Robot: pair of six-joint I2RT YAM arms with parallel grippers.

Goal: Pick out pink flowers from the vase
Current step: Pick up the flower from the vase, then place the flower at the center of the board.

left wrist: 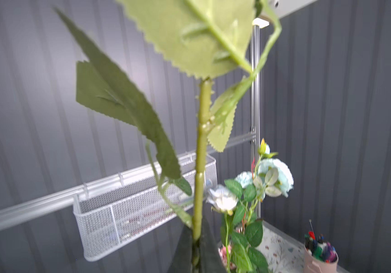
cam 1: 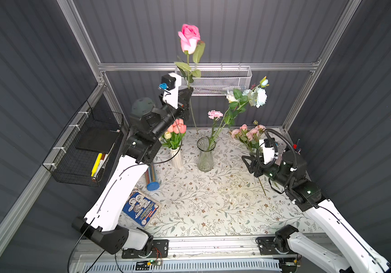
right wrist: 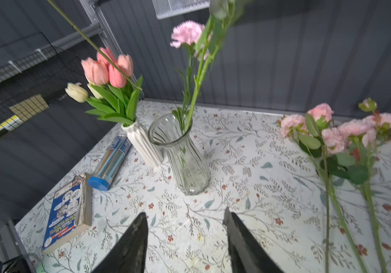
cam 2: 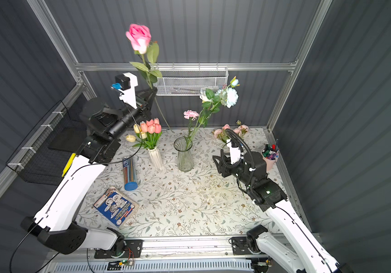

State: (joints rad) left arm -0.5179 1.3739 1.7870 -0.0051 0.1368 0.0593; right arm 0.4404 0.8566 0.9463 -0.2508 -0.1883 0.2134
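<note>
- The left jaws are clamping the stem of the rose [cam 1: 189, 37] partway up and holding it high and nearly upright. This height is probably letting the long stem hang clear of the vase [cam 1: 205, 154]. The stem's foot is dangling behind the vase, outside its rim.
- The right jaws are standing apart and gripping nothing. They are hovering well above the desk [cam 1: 213, 201] and facing the vase, apparently waiting to take a stem.
- Several pink sprays [right wrist: 343, 132] are lying flat at the desk's right side, near the right arm. This looks like the pile where picked blooms are being collected, so the rose probably belongs there.
- One pink carnation [cam 1: 215, 114] is standing in the vase and leaning with the pale roses [cam 1: 258, 97]. It appears to be the pink flower left to pull, while the pale roses are staying.
- The tulips [cam 1: 177, 127] are sitting in a white vase [cam 1: 176, 158] just beside the glass one. Whether they count cannot be told.
</note>
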